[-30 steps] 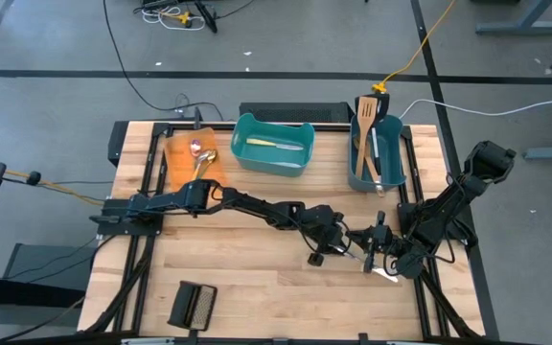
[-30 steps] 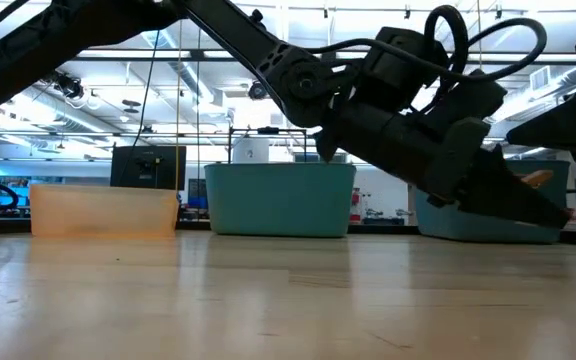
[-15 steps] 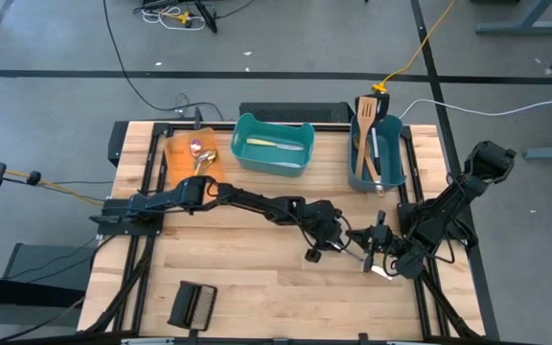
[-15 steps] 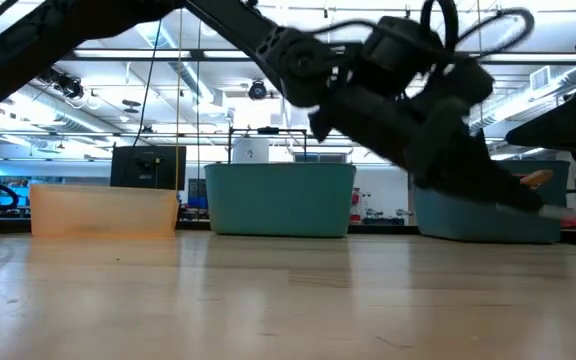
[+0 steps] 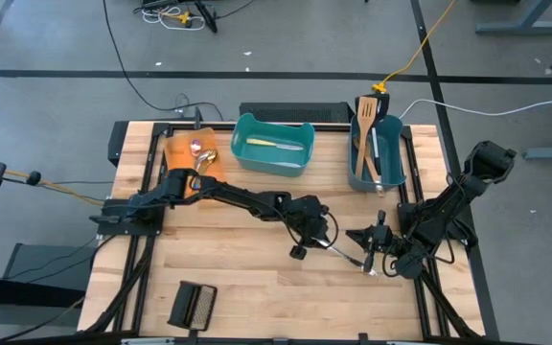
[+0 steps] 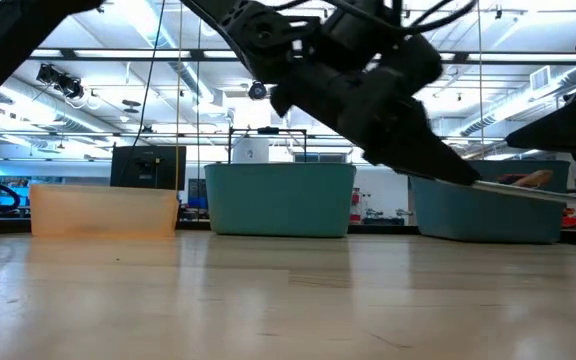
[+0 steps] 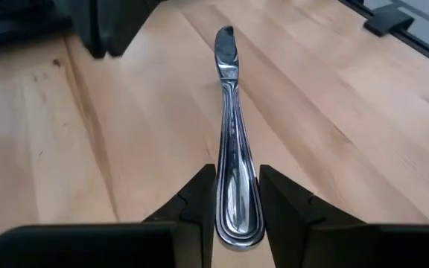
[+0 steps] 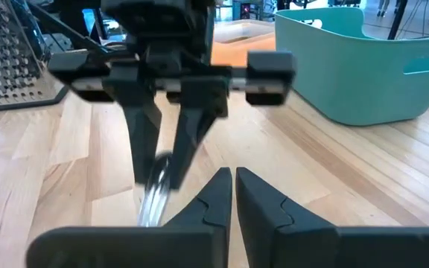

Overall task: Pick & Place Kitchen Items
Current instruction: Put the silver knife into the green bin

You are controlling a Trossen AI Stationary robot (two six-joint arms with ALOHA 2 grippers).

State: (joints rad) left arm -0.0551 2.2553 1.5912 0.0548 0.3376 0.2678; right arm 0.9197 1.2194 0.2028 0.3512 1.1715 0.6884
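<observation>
Sorting nearly complete: left pincer (image 7: 237,195) clamps a silver table knife (image 7: 230,126) by its handle above the desk (image 5: 238,278); right pincer (image 8: 233,195), closed and empty, faces it (other utensils already binned).

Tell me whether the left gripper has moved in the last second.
Yes. In the high view the left gripper, shut on the table knife, has pulled back leftward, away from the right gripper and toward the table's middle.

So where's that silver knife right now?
The silver knife is off the table, clamped in the left gripper near the table's middle, its tip pointing toward the right gripper.
</observation>
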